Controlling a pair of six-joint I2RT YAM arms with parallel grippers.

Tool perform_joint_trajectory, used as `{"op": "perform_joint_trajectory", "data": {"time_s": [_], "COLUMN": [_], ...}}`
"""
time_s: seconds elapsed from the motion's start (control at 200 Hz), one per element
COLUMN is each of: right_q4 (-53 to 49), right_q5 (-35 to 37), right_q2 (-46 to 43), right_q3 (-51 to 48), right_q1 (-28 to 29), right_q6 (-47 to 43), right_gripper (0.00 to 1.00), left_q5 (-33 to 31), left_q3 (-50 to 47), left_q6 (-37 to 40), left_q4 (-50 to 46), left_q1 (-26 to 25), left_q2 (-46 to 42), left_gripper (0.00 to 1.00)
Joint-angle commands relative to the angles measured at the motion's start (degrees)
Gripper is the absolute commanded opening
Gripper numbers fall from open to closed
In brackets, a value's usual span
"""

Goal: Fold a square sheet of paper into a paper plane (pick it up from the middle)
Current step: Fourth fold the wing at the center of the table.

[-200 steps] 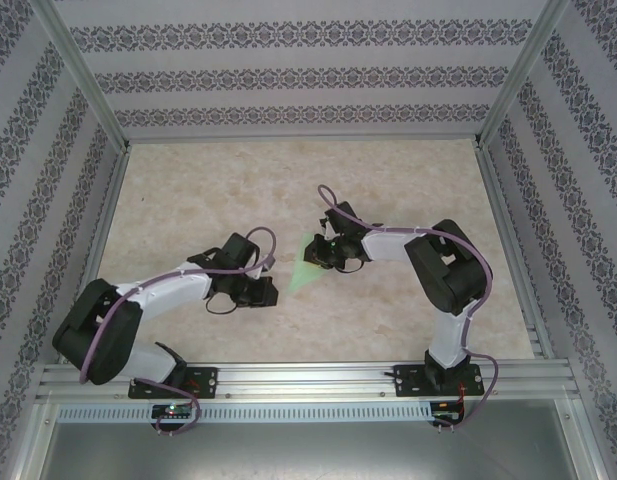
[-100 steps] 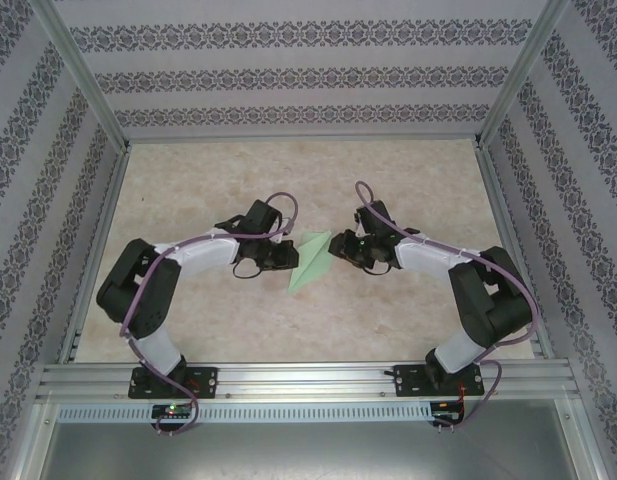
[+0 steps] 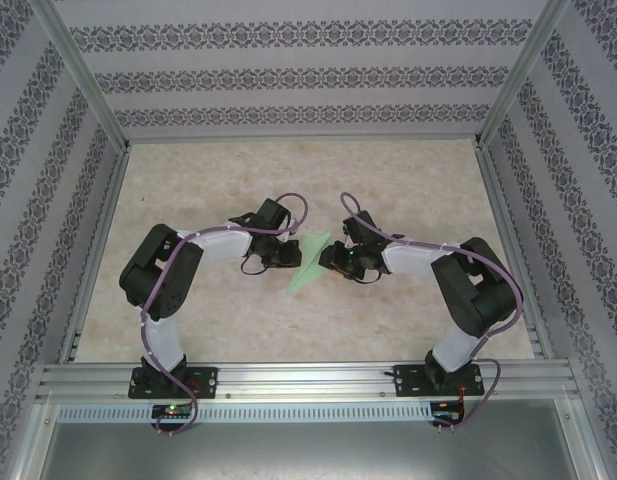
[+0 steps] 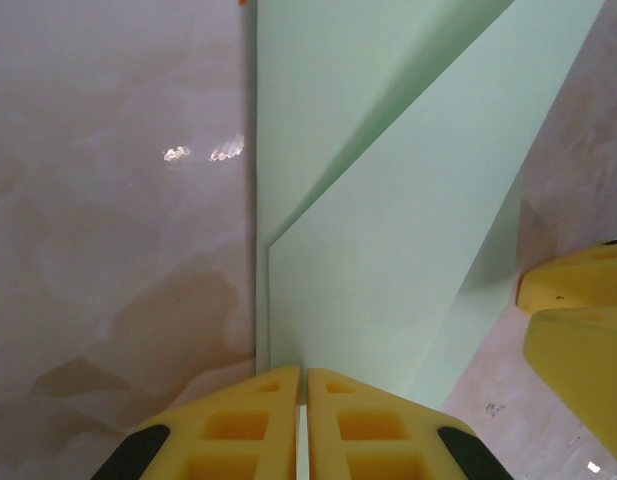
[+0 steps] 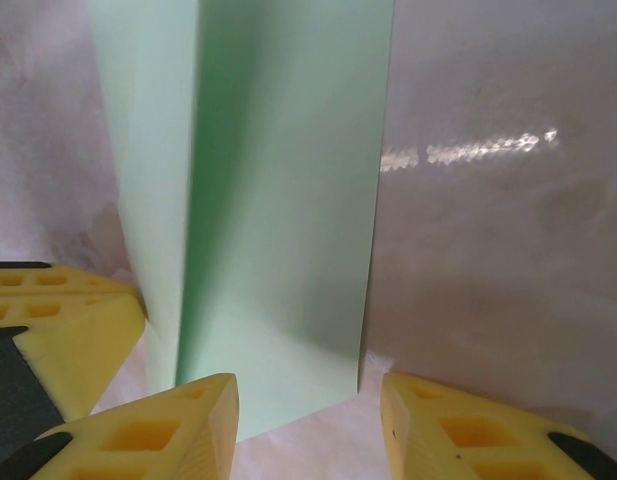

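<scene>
The sheet of paper is folded into a slim, pointed, pale green paper plane lying on the table between my two grippers. In the left wrist view the paper plane shows layered flaps. My left gripper is shut, its tips set down on the paper's left edge. My right gripper is open, its yellow fingers straddling the near end of the paper plane without touching it. One flap stands slightly raised along a crease.
The marbled beige table is boxed in by patterned walls and aluminium posts. An aluminium rail carrying both arm bases runs along the near edge. Both forearms arch inward toward the middle.
The right gripper has opened and let go of the paper. The left gripper, still shut, has moved up and right onto the paper's left edge. The paper has stayed about where it was.
</scene>
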Motion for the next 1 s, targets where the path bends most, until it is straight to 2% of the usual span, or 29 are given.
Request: {"op": "perform_joint_trajectory", "data": {"time_s": [0.0, 0.535, 0.774, 0.999], "right_q4": [2.6, 9.0, 22.3, 21.8], "right_q5": [-0.5, -2.3, -6.5, -5.1], "right_q2": [0.4, 0.5, 4.2, 1.9], "right_q3": [-0.8, -2.4, -3.6, -3.0], "right_q1": [0.9, 0.9, 0.6, 1.0], "right_q6": [1.4, 5.5, 10.7, 9.4], "right_gripper": [0.42, 0.42, 0.43, 0.45], "left_q5": [0.0, 1.6, 4.8, 4.7], "left_q3": [0.7, -1.9, -5.5, -8.5], "left_q6": [1.8, 2.1, -0.6, -2.5], "left_q4": [-0.8, -2.1, -0.2, 1.3], "left_q1": [0.5, 0.0, -0.3, -0.4], "left_q2": [1.8, 2.8, 1.0, -0.8], "left_gripper": [0.12, 0.11, 0.12, 0.11]}}
